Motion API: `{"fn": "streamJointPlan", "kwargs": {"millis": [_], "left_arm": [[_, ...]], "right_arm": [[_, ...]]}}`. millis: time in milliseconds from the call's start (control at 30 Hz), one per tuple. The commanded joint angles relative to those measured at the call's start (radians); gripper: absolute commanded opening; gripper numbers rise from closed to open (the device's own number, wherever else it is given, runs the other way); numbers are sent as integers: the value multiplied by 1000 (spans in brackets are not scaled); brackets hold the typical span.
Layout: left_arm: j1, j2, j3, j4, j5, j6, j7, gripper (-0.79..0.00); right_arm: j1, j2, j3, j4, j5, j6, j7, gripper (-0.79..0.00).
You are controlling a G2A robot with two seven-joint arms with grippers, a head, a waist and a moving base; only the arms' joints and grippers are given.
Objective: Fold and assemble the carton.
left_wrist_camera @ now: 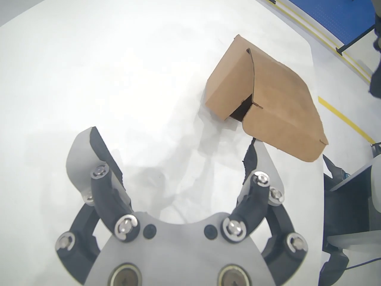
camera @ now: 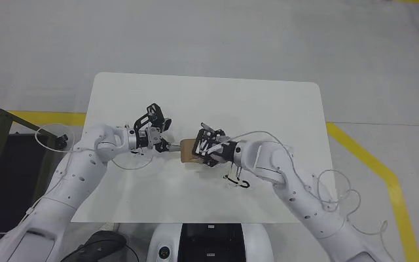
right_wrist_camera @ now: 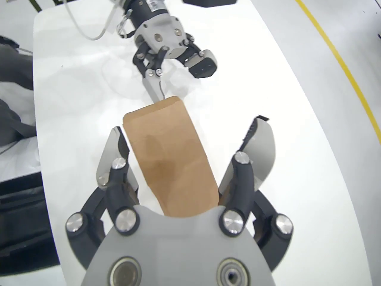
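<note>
Brown cardboard forms the partly folded carton [right_wrist_camera: 169, 156], which is seen lying on the white table [camera: 262, 105] between the two spread fingers of the right gripper [right_wrist_camera: 190, 123]. The jaws of that gripper are held wide apart and nothing is clamped. One finger [right_wrist_camera: 119, 147] is set just beside the carton's long edge, where contact cannot be told for certain. The other finger [right_wrist_camera: 260, 138] is kept well apart from the opposite edge, with bare table between them. The carton's near end is hidden under the gripper's palm.

At the carton's far end the left gripper [left_wrist_camera: 172, 136] is placed, its jaws likewise spread wide and closed on nothing. One of its fingertips [left_wrist_camera: 251, 150] is pressed against the lower edge of the carton's side panel, just below a dark gap left where two panels meet at a corner. Its other finger [left_wrist_camera: 98, 150] is held well away from the carton, over bare table.

From above, the carton is seen between the two grippers, near the middle of the table, and both wrists are angled towards it from opposite sides.
</note>
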Motion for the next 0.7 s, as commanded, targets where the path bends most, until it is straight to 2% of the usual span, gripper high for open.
{"fn": "streamJointPlan", "kwargs": {"millis": [0, 200, 367, 467, 667], "left_arm": [[-5, -1, 3, -14, 5, -6, 2, 0], [-18, -7, 15, -40, 18, -5, 2, 0], [-30, -12, 27, -40, 16, 0, -5, 0], [-38, -15, 33, -36, 12, 2, -11, 0], [-53, -22, 48, -34, 4, 11, -27, 0]], "right_arm": [[-8, 9, 25, -9, -11, -37, 4, 0], [19, 28, 54, 27, 9, -203, 85, 0], [103, 32, 51, 146, 42, -342, 69, 0], [149, 31, 42, 217, 36, -374, 30, 0], [259, 24, -72, 383, 56, -374, -59, 0]]}}
